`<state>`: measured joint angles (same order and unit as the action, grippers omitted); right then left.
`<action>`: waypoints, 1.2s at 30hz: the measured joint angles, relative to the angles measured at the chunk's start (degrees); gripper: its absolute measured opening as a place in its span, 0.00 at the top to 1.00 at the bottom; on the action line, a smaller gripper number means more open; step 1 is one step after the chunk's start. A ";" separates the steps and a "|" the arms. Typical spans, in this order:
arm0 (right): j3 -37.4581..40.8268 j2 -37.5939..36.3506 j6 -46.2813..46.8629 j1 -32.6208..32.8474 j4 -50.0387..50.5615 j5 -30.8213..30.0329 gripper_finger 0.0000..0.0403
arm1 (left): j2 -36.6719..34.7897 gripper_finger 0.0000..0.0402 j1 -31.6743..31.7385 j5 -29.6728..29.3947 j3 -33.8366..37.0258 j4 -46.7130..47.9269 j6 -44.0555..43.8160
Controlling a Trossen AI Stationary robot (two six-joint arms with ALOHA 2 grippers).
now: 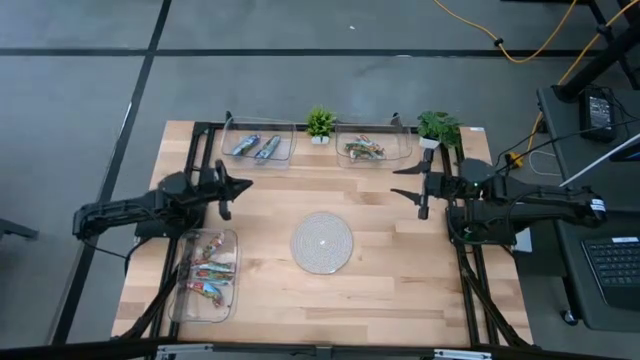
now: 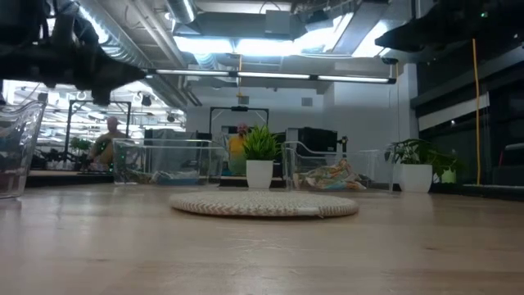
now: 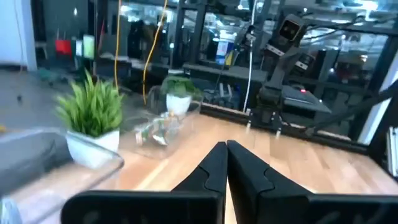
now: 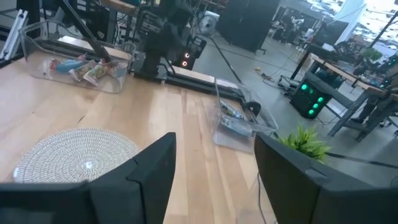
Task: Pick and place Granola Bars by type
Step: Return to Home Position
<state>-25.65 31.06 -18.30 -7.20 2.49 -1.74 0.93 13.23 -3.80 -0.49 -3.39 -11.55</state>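
At the lower left of the overhead frame, red-wrapped granola bars (image 1: pixel 208 272) are seen piled in a clear tray (image 1: pixel 176 300) near the edge of the wooden table (image 1: pixel 400 270). Just above that tray in the picture, the left gripper (image 1: pixel 244 184) is held over open wood and pointed toward the centre. Its jaws are pressed together, as is confirmed by the left wrist view, where the two dark fingers (image 3: pixel 211 168) are shown meeting at a point. At the upper left of the table, blue-wrapped granola bars (image 1: pixel 256 147) are laid side by side in a second clear tray (image 1: pixel 285 128). A round woven mat (image 1: pixel 322 242) is set at the centre, and a small potted plant (image 1: pixel 320 123) is placed between the two upper trays. To its right, green-and-yellow granola bars (image 1: pixel 362 150) are gathered in a third clear tray (image 1: pixel 397 135). At the right of the frame, the right gripper (image 1: pixel 402 183) is held level with the left one and well apart from it, with its jaws partly open. A larger potted plant (image 1: pixel 438 127) is stood at the table's upper right corner.
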 joint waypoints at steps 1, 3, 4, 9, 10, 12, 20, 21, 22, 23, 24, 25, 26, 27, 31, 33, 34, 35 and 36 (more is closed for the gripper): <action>0.00 -0.02 0.02 0.00 0.02 0.00 0.46 | -0.14 0.99 0.00 0.22 -0.06 -0.75 1.31; 0.00 0.27 0.02 0.02 0.21 0.03 0.46 | -0.77 0.99 -0.06 1.09 0.02 -1.90 2.65; 0.00 0.43 0.04 0.02 0.12 0.16 0.46 | -0.88 0.99 -0.06 2.25 0.02 -2.66 2.66; 0.00 0.45 0.06 0.00 0.19 0.33 0.46 | -0.72 0.99 -0.31 8.60 0.02 -1.78 -3.10; 0.00 0.45 0.01 0.00 0.21 0.33 0.46 | -0.64 0.99 -0.71 9.17 0.02 -0.93 -3.96; 0.00 0.43 -0.15 -0.02 -0.18 0.33 0.46 | -0.48 0.99 -1.64 8.91 0.02 0.88 -3.58; 0.00 0.43 -0.18 -0.01 -1.04 0.35 0.46 | -0.39 0.99 -1.85 -5.08 0.02 1.31 6.82; 0.00 0.43 -0.18 -0.01 -1.04 0.35 0.46 | -0.38 0.99 -1.88 -5.35 0.02 1.27 8.06; 0.00 0.43 -0.18 0.00 -1.04 0.35 0.46 | -0.39 0.99 -1.88 -5.44 0.02 1.20 9.06; 0.00 0.43 -0.18 0.00 -1.04 0.37 0.46 | -0.39 0.99 -1.88 -5.35 0.02 1.20 9.81; 0.00 0.43 -0.18 -0.01 -1.04 0.37 0.46 | -0.38 0.99 -1.88 -5.04 0.02 1.22 10.41; 0.00 0.43 -0.18 0.00 -1.01 0.37 0.46 | -0.39 0.99 -1.88 -4.38 0.02 1.29 11.18; 0.00 0.43 -0.18 0.00 -1.01 0.37 0.46 | -0.39 0.99 -1.88 -3.57 0.02 1.44 12.12; 0.00 0.43 -0.19 -0.01 -1.01 0.39 0.46 | -0.37 0.99 -1.88 -3.01 0.02 1.52 13.09; 0.00 0.43 -0.22 0.00 -0.99 0.48 0.46 | -0.37 0.99 -1.88 -2.77 0.02 1.52 15.31; 0.00 0.41 -0.16 0.00 -0.69 0.50 0.46 | -0.37 0.99 -1.88 -2.77 0.02 1.51 16.50; 0.10 0.41 -0.20 0.00 -0.70 0.78 0.46 | -0.37 0.99 -1.88 -2.74 0.02 1.52 16.76; 0.79 0.27 -0.26 -0.02 -1.99 1.58 0.46 | -0.37 0.99 -1.88 -2.75 0.02 1.52 16.81; 1.98 -0.01 -0.50 0.00 -3.55 2.51 0.46 | -0.37 0.98 -1.88 -2.76 0.02 1.52 16.81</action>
<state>-23.66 31.04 -18.80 -7.20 -1.06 0.78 0.56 11.35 -6.56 -0.47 -1.87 5.26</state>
